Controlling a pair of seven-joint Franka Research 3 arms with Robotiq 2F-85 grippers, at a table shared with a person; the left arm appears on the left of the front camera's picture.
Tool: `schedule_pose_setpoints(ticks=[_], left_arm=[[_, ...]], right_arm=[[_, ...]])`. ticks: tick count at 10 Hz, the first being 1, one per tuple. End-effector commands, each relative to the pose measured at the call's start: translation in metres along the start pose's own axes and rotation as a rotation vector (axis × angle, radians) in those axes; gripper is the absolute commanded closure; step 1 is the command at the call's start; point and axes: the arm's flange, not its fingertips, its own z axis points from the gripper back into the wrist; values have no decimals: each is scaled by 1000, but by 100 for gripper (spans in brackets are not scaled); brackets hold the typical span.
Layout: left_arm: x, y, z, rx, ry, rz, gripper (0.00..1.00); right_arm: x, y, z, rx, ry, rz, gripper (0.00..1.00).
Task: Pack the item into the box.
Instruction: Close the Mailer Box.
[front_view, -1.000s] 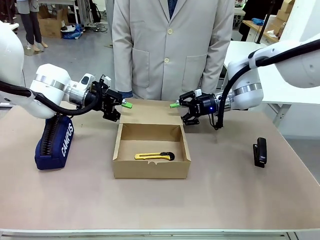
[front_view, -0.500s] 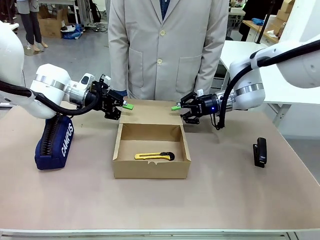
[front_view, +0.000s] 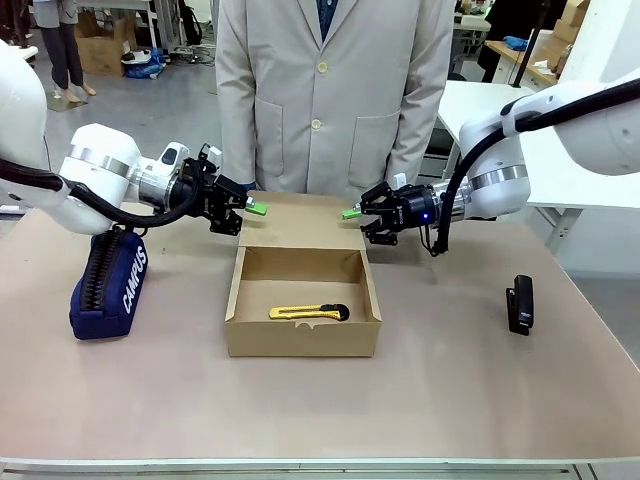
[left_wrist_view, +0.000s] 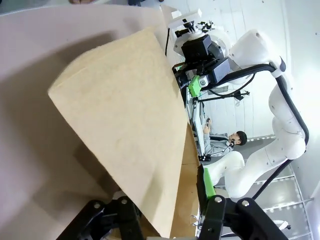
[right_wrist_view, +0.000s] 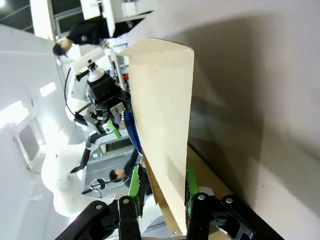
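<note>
Two grippers sit at the rear corners of the shallow brown corrugated cardboard box (front_view: 303, 340), which stands open in the middle of the grey-beige table (front_view: 450, 400).

- Item: slim yellow utility knife with a black end (front_view: 308, 313) lies flat on the box floor, near the front wall, lengthwise across the box, black end toward the robot's right. Nothing touches it.
- Lid: hinged cardboard flap (front_view: 300, 222) is folded back toward the person in a beige coat (front_view: 335, 100) standing at the far edge. In both wrist views it casts a shadow on the table, so it is raised off the surface.
- Left gripper (front_view: 248, 215): at the flap's left rear corner. In the left wrist view the gripper (left_wrist_view: 165, 200) has its fingers spread, the flap corner running between them. Jaws apart, not clamped.
- Right gripper (front_view: 358, 222): at the flap's right rear corner. In the right wrist view the gripper (right_wrist_view: 162, 182) straddles the flap edge with its green pads (right_wrist_view: 134, 185), and a gap shows beside the cardboard. Jaws apart.
- Each wrist view shows the opposite gripper across the flap.
- Navy zippered fabric pencil case (front_view: 108, 285): on the table at the robot's left, well apart from the box, below the left arm.
- Small black stapler (front_view: 520, 303): on the robot's right, well apart from the box.
</note>
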Motion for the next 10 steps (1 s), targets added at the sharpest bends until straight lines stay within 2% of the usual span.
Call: schedule_pose_setpoints(ticks=[1,4,5,6,7,8,10], left_arm=[[-3,-17,0,-13,-28,-69,44],[-4,-38,-1,-1,-81,-164,44],[-5,-44,-2,-1,-124,-201,44],[-3,-50,-2,-4,-229,-234,44],[10,-39,5,-3,-65,-139,44],[10,-39,5,-3,-65,-139,44],[10,-39,5,-3,-65,-139,44]], right_arm=[[-10,14,7,68,-37,144,57],[-26,34,16,68,-59,360,57],[-31,37,16,84,-68,415,57],[-34,38,14,87,-76,444,57],[-34,37,12,28,-49,388,57],[-20,46,17,48,-54,391,57],[-20,46,17,48,-54,391,57]])
